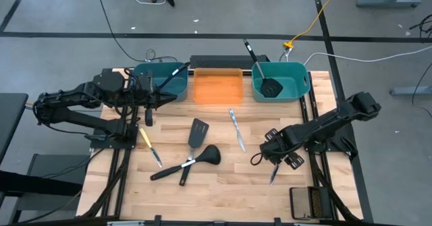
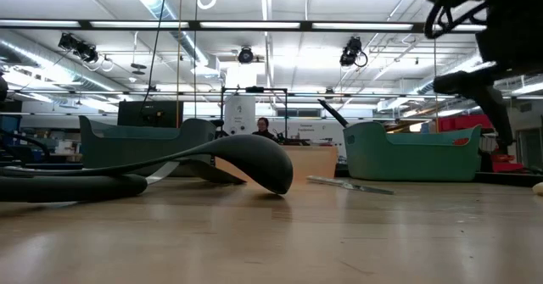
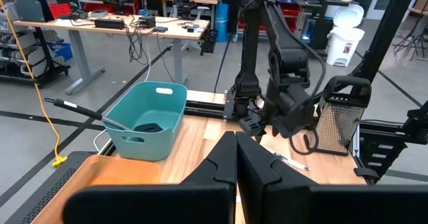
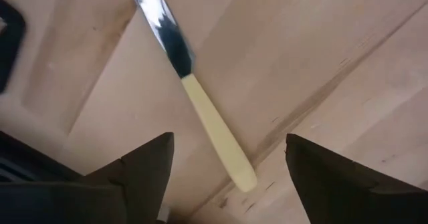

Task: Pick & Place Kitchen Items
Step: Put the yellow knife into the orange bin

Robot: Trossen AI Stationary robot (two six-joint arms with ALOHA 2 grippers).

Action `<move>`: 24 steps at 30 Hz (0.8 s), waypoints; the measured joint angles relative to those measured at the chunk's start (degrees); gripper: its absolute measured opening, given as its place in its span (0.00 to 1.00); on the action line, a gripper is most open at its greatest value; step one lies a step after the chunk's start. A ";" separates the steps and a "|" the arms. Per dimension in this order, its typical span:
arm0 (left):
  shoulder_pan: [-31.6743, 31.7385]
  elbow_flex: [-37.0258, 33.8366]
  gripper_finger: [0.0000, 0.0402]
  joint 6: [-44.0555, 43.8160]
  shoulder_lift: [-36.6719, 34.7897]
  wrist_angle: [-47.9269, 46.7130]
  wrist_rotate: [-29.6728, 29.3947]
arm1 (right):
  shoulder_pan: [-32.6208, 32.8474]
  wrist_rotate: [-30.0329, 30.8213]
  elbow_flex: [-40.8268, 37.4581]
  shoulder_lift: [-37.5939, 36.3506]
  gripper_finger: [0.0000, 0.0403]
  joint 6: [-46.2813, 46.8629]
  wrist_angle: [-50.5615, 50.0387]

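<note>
Overhead, the right gripper (image 1: pixel 275 160) hangs low at the table's right near side, directly over a yellow-handled knife (image 1: pixel 273 175) whose end pokes out toward the near edge. This arm is plainly the nearer one; the left gripper (image 1: pixel 150 109) sits far off by the left teal bin (image 1: pixel 162 81), fingers pressed together. Other utensils lie mid-table: a silver knife (image 1: pixel 237 129), a second yellow-handled knife (image 1: pixel 150 146), a spatula (image 1: pixel 196 136) and a ladle (image 1: pixel 196 159).

From table height, the ladle's bowl (image 2: pixel 254 161) fills the foreground, and the right arm hangs dark at the picture's right edge; only the pale end of its knife's handle is visible here.

From the left wrist, the closed fingers (image 3: pixel 234 164) point across at the right arm (image 3: pixel 284 90), bent down over the table.

From the right wrist, the spread fingers (image 4: pixel 147 164) straddle the pale handle (image 4: pixel 217 137), empty. The knife's long axis runs lengthwise between them rather than across the gap, so closing should squeeze the handle's sides once the wrist drops.
</note>
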 joint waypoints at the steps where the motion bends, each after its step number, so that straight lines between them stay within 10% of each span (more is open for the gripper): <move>1: 0.00 0.00 0.00 0.02 0.00 0.01 0.14 | 0.00 0.22 0.00 0.78 0.72 -0.32 0.05; 24: 0.00 0.00 0.00 1.00 0.00 -0.01 2.59 | 0.00 0.84 0.00 11.00 0.72 -0.67 -0.32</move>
